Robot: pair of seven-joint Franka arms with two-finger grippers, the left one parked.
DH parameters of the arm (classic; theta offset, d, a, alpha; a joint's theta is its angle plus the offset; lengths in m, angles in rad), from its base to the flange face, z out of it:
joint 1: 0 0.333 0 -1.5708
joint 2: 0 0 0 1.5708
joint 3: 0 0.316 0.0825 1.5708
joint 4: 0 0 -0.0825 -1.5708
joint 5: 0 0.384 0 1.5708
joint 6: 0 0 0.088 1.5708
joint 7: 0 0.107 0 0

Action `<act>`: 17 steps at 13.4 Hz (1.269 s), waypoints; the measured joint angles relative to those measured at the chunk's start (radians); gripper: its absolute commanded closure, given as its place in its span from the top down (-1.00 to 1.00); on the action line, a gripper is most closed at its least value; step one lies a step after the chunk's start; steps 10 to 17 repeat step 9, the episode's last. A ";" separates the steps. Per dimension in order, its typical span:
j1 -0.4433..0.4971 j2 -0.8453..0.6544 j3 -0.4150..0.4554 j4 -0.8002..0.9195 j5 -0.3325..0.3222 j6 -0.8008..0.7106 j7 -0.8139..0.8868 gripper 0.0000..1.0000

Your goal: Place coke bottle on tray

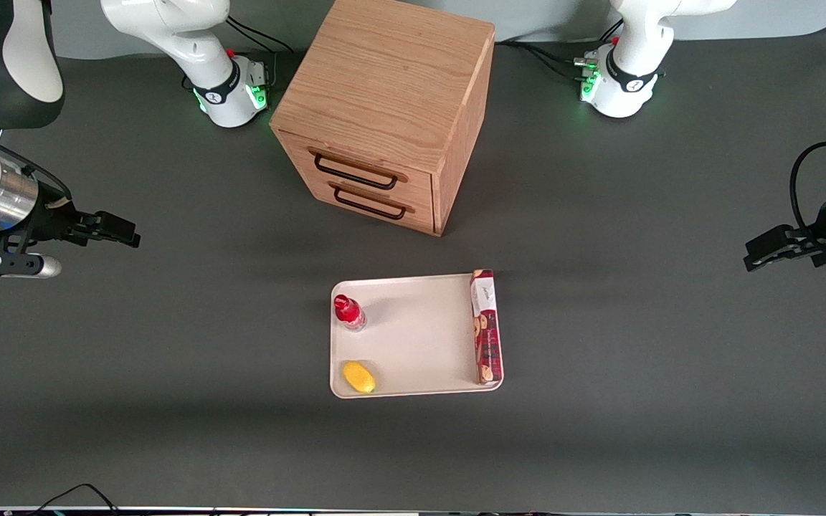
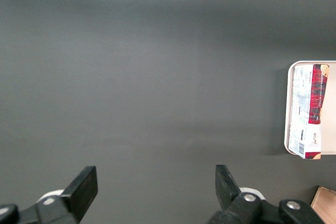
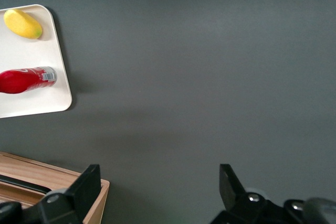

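Red coke bottle (image 1: 349,312) on tray (image 1: 420,344); hand (image 1: 108,228) apart.

A dark grey table (image 1: 635,344) is carrying a wooden drawer cabinet (image 1: 391,107) and, nearer the front camera, an off-white tray (image 1: 420,344), the two lying a short way apart. The arms' white bases (image 1: 230,97) are sitting on the table beside the cabinet. The right arm's gripper (image 1: 115,229) is hovering, fingers spread, over bare tabletop at the working arm's end, well apart from the tray.
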 measured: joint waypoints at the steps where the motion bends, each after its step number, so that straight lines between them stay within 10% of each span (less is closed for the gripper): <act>1: -0.001 -0.019 -0.001 -0.014 -0.004 -0.005 0.003 1.00; 17: -0.002 -0.156 -0.046 -0.031 -0.048 -0.010 0.008 1.00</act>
